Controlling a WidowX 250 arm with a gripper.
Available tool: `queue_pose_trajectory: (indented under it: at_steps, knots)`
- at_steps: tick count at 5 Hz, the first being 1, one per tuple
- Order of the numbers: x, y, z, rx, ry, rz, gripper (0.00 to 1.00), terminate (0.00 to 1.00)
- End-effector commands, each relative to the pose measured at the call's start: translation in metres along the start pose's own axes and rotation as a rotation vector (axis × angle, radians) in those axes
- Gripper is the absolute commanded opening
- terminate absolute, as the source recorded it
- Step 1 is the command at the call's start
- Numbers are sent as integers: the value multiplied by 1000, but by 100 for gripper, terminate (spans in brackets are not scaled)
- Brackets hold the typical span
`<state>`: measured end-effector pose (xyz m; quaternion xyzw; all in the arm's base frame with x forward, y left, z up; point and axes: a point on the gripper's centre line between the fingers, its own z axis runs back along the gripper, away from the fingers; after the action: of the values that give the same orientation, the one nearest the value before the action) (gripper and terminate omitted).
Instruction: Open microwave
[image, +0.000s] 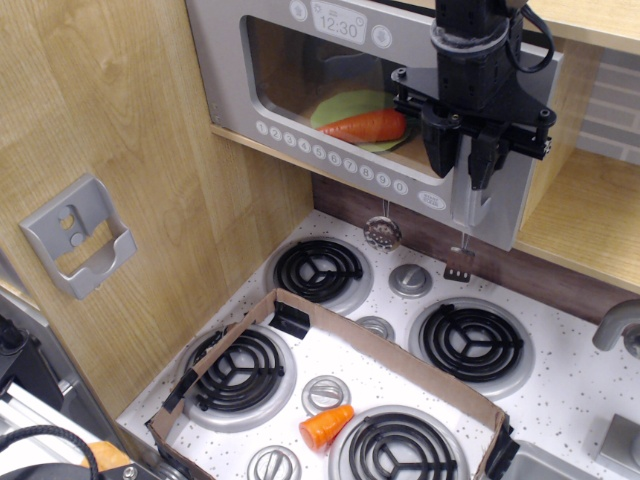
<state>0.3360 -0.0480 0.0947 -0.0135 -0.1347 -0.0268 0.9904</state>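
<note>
while the microwave (300, 90) sits behind it, the hand (470, 160) pinches its vertical handle (470, 200).

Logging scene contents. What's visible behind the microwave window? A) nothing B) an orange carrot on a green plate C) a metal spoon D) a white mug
B: through the dark window of the microwave, an orange carrot lies on a green plate, just left of the gripper at the handle.
</note>
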Motion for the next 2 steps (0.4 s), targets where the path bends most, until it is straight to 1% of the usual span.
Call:
queue_pose_trajectory:
  at_steps: [1, 2]
  knots:
    - [-1, -1, 24, 22, -14, 71, 100, 0]
    - [-10, -7, 27, 37, 18, 109, 100, 0]
